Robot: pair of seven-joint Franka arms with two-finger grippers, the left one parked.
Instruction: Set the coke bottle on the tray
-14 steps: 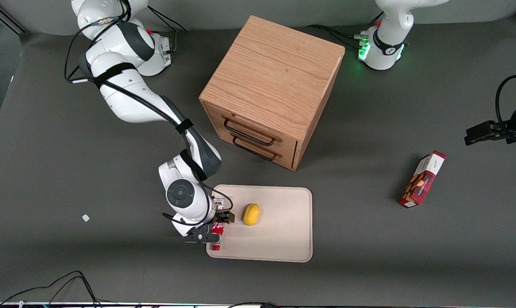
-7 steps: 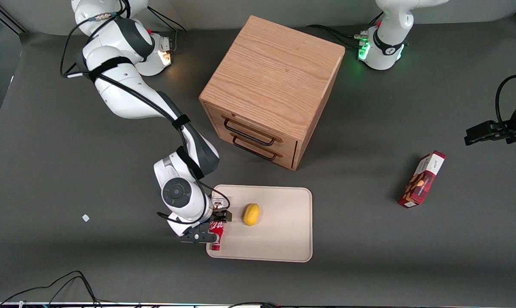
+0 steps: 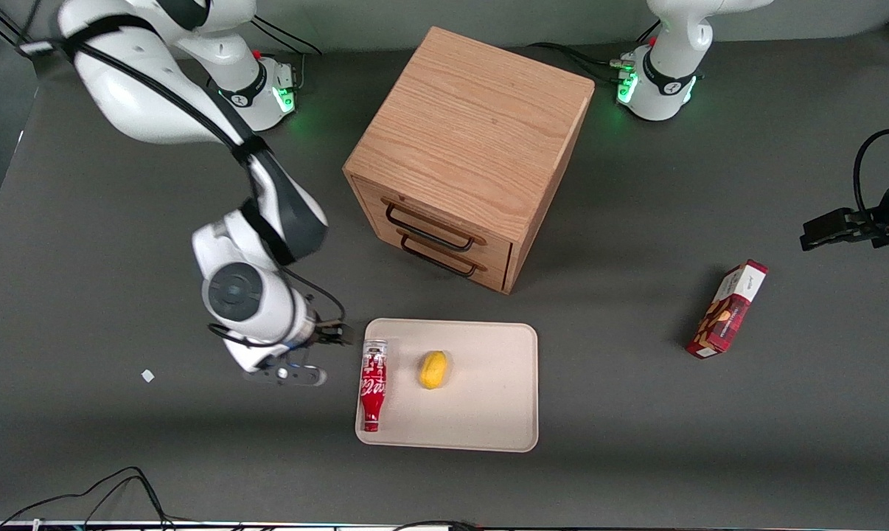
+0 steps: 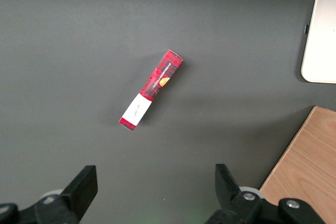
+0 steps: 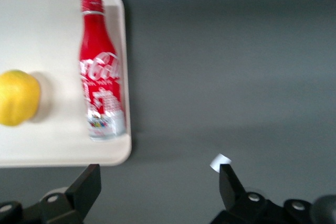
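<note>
The coke bottle (image 3: 372,383) lies flat on the cream-beige tray (image 3: 481,398), along the tray's edge toward the working arm's end. Its cap points toward the front camera and its silvery base away from it. My right gripper (image 3: 318,355) is open and empty. It hangs over the bare table beside that tray edge, apart from the bottle. In the right wrist view the bottle (image 5: 101,77) lies on the tray (image 5: 47,19) with nothing touching it, and the gripper (image 5: 159,179) stands wide open over the grey table.
A yellow lemon (image 3: 433,369) lies on the tray beside the bottle. A wooden two-drawer cabinet (image 3: 470,147) stands farther from the camera than the tray. A red snack box (image 3: 727,308) lies toward the parked arm's end. A small white scrap (image 3: 147,375) lies on the table.
The gripper has let go of the bottle, which now lies on the tray. The arm has lifted and drawn back off the tray toward its own end of the table.
</note>
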